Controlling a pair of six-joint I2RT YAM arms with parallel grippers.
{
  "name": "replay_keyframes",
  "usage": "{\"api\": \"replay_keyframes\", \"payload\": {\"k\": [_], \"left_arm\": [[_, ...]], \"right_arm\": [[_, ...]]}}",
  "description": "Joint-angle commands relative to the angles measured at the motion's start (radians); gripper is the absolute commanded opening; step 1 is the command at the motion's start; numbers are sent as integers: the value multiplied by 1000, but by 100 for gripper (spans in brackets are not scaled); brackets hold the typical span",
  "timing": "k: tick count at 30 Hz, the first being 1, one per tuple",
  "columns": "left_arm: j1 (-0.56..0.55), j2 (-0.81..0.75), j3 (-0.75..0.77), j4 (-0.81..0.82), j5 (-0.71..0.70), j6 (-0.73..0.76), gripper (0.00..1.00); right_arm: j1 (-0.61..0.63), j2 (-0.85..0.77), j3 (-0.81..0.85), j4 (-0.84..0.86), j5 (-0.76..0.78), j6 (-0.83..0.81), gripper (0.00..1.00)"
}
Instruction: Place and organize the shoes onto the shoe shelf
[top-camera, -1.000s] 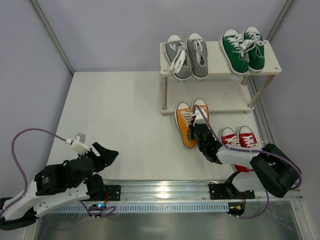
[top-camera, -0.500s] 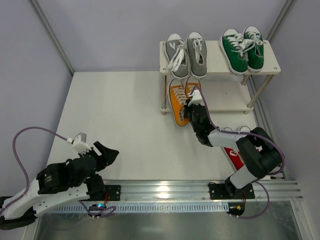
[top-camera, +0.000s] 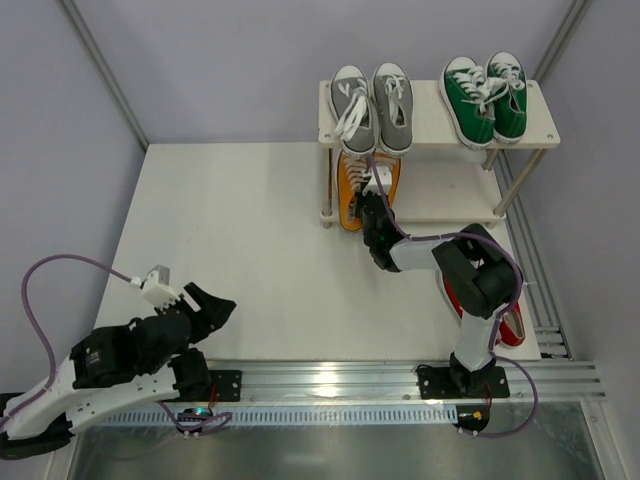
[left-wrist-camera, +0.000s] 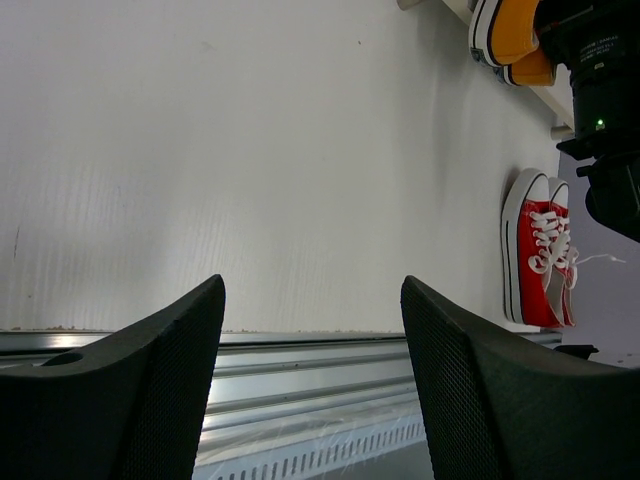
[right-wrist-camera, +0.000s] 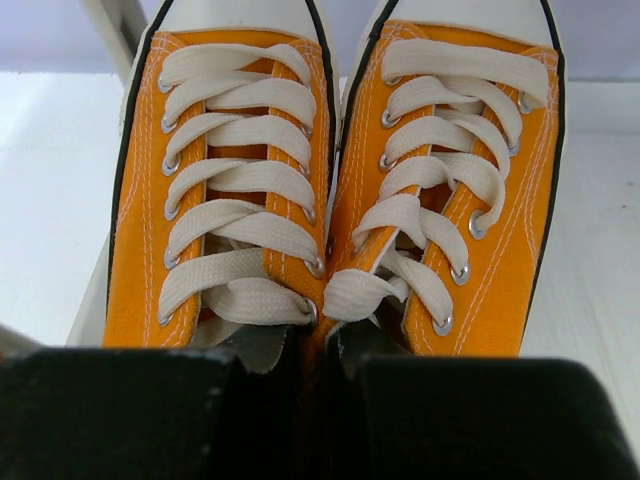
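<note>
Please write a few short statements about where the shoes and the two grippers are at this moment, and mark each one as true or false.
1. The gray sneakers stand on the top tier of the shoe shelf. True.
2. The green sneakers stand on the lower tier. False: they are on the top tier, beside the gray pair.
3. The right gripper is shut on the orange sneakers. True.
4. The left gripper holds a red sneaker. False: it is open and empty; the red sneakers lie on the table.
5. The orange sneakers are partly under the top board, below the gray pair. True.
</note>
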Motion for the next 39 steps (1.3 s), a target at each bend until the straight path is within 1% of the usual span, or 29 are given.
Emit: {"api": "replay_keyframes", "payload": {"k": [1,6,10,22,23,25,26,28,29,31,33,37,38,39], "left_arm": [[-1,7,38,-17,-29,-30,70],[-1,18,32,0,-24,-28,70],[-1,26,32,9,-19,-28,70],[-1,15,4,44,-10,-28,70],[-1,15,3,47,-9,-28,70],[-1,17,1,52,-6,-28,71],[-1,18,3,52,-6,-28,71],[-1,18,3,52,-4,-28,72],[-1,18,3,53,-6,-27,72],[-1,13,1,52,-7,-27,72],[-1,10,1,53,-7,-27,72],[-1,7,0,65,-12,-19,73],[-1,9,-2,85,-12,-11,73],[-1,10,-8,99,-10,7,74]], "right_arm": [[-9,-36,96,274,88,-37,4],[-9,-31,125,225,82,-29,4],[-9,-30,114,205,76,0,4],[-9,-93,-19,186,48,66,5],[-9,-97,-30,187,30,69,19],[-7,-114,-51,208,6,74,35],[-4,-120,-68,238,-2,71,45],[-4,-137,-76,240,-4,71,54],[-1,-143,-90,257,-13,68,65],[1,-169,-102,269,-14,65,76],[8,-198,-130,277,-11,55,83],[48,-318,-229,300,45,16,84],[60,-396,-272,286,58,-4,84],[95,-437,-294,266,76,-20,84]]}}
